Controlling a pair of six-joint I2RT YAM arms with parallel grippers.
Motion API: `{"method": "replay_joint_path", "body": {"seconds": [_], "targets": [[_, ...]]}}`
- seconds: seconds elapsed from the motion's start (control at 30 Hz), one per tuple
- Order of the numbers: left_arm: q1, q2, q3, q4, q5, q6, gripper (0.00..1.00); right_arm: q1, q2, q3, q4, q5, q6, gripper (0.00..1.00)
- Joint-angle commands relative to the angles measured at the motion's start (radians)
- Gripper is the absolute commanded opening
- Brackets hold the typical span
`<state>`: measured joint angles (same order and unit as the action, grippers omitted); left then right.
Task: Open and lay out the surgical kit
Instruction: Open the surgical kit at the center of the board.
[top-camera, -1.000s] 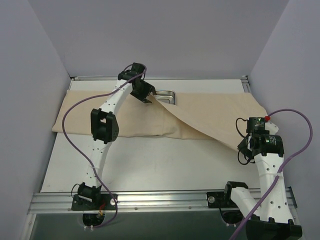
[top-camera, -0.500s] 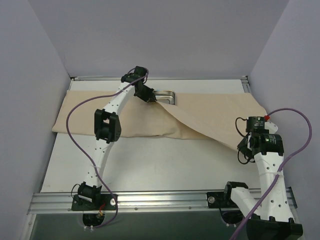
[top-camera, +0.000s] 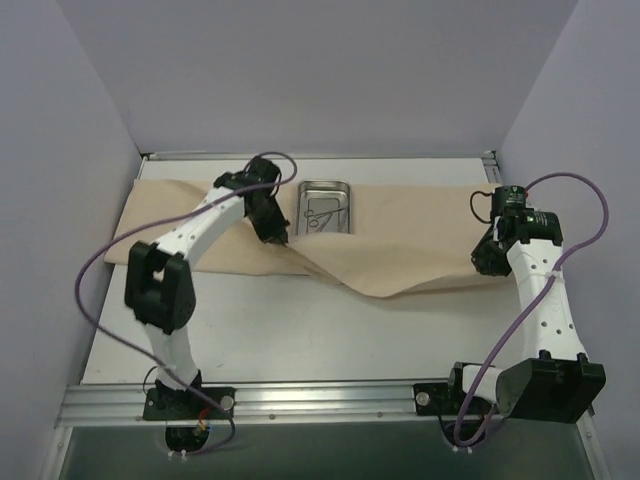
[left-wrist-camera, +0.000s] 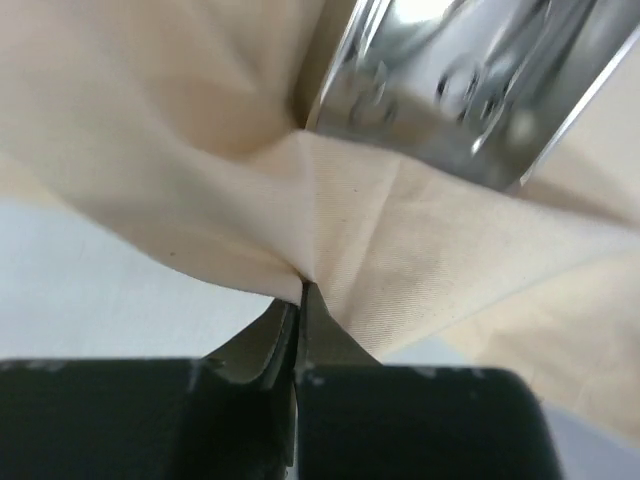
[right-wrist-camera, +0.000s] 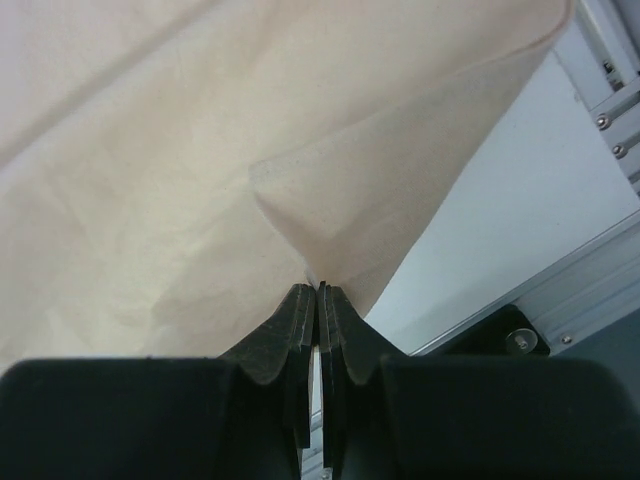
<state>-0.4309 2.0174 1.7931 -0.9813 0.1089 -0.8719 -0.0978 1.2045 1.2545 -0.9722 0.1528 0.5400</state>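
The beige cloth wrap (top-camera: 420, 235) of the surgical kit lies across the far half of the table, its front flap drawn toward me. A shiny steel tray (top-camera: 324, 206) with ring-handled instruments inside sits uncovered on it, blurred in the left wrist view (left-wrist-camera: 470, 90). My left gripper (top-camera: 277, 238) is shut on a fold of the cloth (left-wrist-camera: 330, 230), just left of and nearer than the tray. My right gripper (top-camera: 484, 262) is shut on a corner of the cloth (right-wrist-camera: 330, 215) at the right edge.
Purple cables loop from both arms. An aluminium rail (top-camera: 330, 400) runs along the table's near edge, with the arm bases on it. The walls of the enclosure stand close on the left, right and far sides. Bare white tabletop (top-camera: 320, 330) lies between cloth and rail.
My left gripper shut on the cloth flap beside the tray and pulled it toward me, uncovering the tray. My right gripper, still holding its corner, moved away from me along the right edge.
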Motion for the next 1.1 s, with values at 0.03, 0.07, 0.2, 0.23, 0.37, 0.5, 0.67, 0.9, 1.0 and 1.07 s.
{"method": "replay_joint_path", "body": {"seconds": [0.03, 0.07, 0.2, 0.23, 0.37, 0.5, 0.67, 0.9, 1.0, 1.07], "targets": [[-0.038, -0.435, -0.429, 0.076, 0.002, -0.002, 0.02, -0.036, 0.038, -0.075, -0.069, -0.085, -0.037, 0.00], [-0.051, -0.498, -0.498, 0.078, 0.006, -0.027, 0.02, -0.025, 0.040, -0.107, -0.068, -0.087, -0.034, 0.00], [-0.133, -0.828, -0.788, 0.049, 0.072, -0.228, 0.06, 0.004, 0.029, -0.145, -0.085, -0.067, -0.025, 0.00], [-0.178, -0.877, -0.881, 0.052, 0.080, -0.318, 0.10, 0.006, 0.030, -0.145, -0.094, -0.068, -0.023, 0.00], [-0.255, -1.087, -1.021, 0.052, 0.097, -0.466, 0.30, 0.020, 0.055, -0.161, -0.108, -0.084, -0.025, 0.00], [-0.278, -1.146, -1.019, 0.098, 0.130, -0.475, 0.47, 0.012, 0.040, -0.144, -0.148, -0.065, -0.021, 0.11], [-0.295, -1.050, -0.818, 0.055, 0.025, -0.291, 0.57, 0.004, 0.067, -0.005, -0.186, -0.091, -0.057, 0.68], [-0.130, -0.687, -0.341, 0.079, -0.167, 0.026, 0.22, 0.010, 0.197, 0.250, 0.042, -0.268, -0.002, 0.63], [0.027, -0.494, -0.285, 0.142, -0.079, 0.074, 0.02, 0.021, 0.318, 0.221, 0.286, -0.314, 0.031, 0.09], [0.157, -0.377, -0.168, 0.104, -0.040, 0.108, 0.02, 0.020, 0.427, 0.230, 0.403, -0.312, 0.048, 0.00]]}}
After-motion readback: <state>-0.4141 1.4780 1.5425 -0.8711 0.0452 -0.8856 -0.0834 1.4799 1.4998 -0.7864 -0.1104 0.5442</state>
